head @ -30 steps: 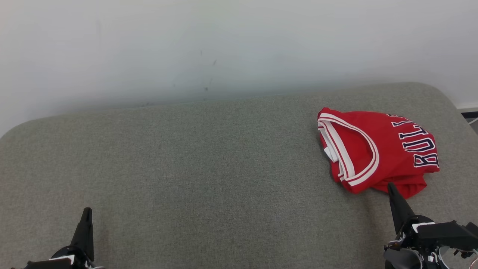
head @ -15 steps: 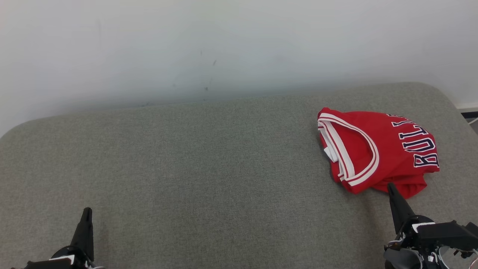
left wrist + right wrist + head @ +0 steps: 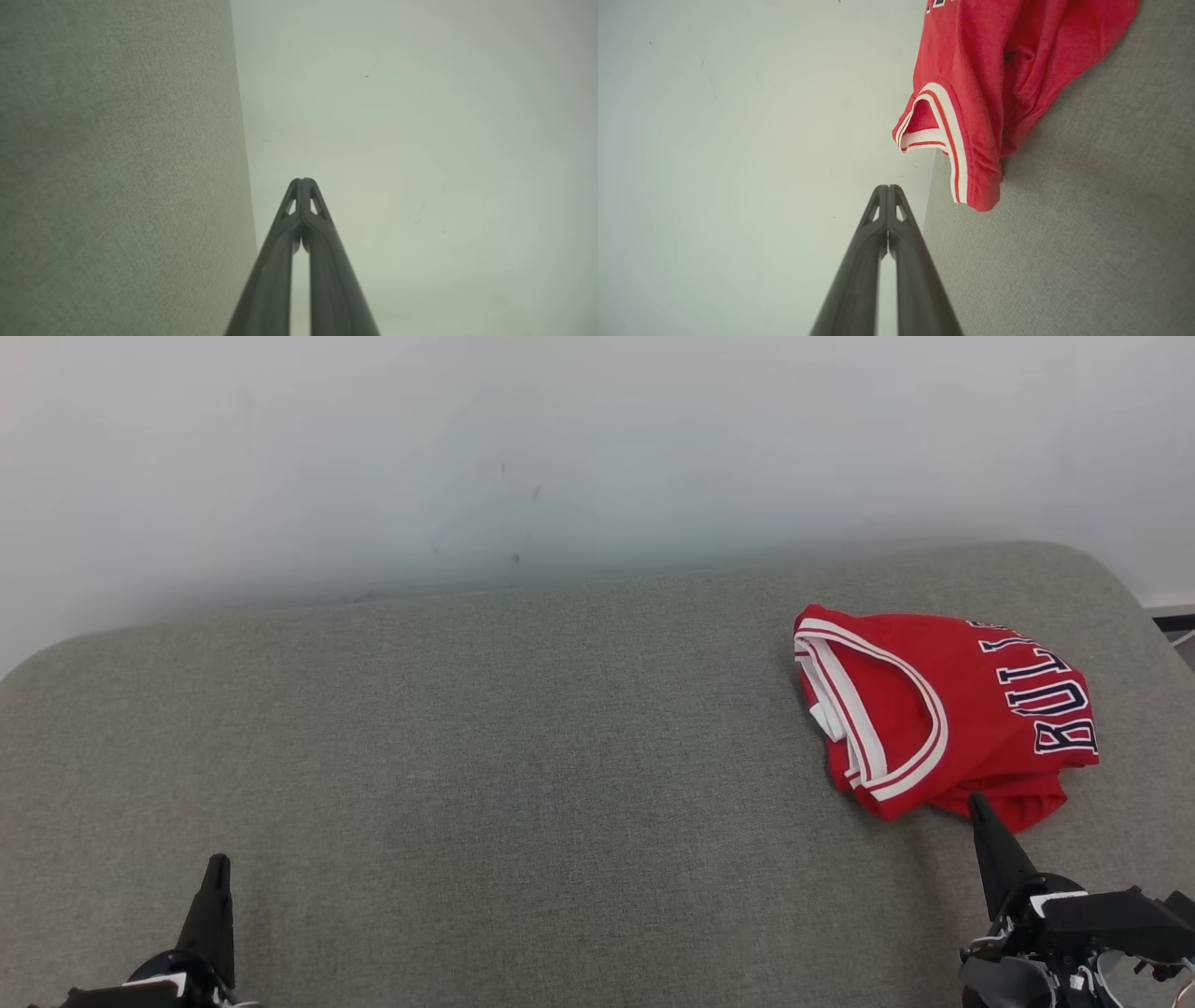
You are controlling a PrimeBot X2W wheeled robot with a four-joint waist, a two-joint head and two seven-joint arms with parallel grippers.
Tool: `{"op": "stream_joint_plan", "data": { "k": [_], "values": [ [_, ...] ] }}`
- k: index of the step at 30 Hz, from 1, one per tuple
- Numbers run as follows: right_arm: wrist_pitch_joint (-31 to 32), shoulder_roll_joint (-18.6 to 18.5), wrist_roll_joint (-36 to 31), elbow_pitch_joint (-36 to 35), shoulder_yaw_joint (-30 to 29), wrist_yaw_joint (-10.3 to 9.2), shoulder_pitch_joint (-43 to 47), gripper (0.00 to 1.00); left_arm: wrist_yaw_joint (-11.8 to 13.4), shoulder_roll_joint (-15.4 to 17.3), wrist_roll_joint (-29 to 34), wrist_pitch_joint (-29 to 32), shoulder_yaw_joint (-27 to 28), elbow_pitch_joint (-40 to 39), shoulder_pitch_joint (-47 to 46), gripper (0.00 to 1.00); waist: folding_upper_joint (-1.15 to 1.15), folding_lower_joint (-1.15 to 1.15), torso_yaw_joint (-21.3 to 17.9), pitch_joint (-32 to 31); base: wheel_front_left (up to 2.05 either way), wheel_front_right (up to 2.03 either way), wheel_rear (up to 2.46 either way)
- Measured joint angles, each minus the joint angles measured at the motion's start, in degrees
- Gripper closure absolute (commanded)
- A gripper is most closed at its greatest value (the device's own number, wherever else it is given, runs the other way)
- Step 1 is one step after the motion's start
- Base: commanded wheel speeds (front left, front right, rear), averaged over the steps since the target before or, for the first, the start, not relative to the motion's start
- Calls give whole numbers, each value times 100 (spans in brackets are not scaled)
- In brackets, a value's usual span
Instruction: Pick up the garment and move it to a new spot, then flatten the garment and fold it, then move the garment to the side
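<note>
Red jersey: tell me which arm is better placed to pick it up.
Right, probably. The right gripper, shut, sits at the near edge of the red jersey; the left gripper, also shut, is far across the grey cushion.

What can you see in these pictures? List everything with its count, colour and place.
jersey: one, red with white trim and dark lettering, lying folded over on the right part of the cushion
cushion: one, grey-green fabric, spanning the scene in front of the robot
wall: one, white with a few small dark marks, behind the cushion
left gripper: one, black, shut, over the cushion at the lower left of the head view, well away from the jersey
right gripper: one, black, shut, at the lower right of the head view, its tip close to the jersey's near edge; the right wrist view shows it apart from the cloth
</note>
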Motion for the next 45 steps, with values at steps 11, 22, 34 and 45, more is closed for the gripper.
{"op": "stream_joint_plan", "data": {
  "k": [11, 22, 34, 45],
  "values": [
    [0, 0, 0, 0, 0, 0, 0, 100, 0, 0, 0, 0, 0, -1, 0, 100, 0, 0, 0, 0, 0, 0, 0],
    [0, 0, 0, -1, 0, 0, 0, 100, 0, 0, 0, 0, 0, -1, 0, 100, 0, 0, 0, 1, 0, 0, 0],
    [0, 0, 0, -3, 0, 0, 0, 100, 0, 0, 0, 0, 0, -2, 0, 100, 0, -1, 0, 1, 0, 0, 0],
    [0, 0, 0, -4, 0, 0, 0, 100, 0, 0, 0, 0, 0, -2, 0, 100, 0, -1, 0, 1, 0, 0, 0]
  ]
}}
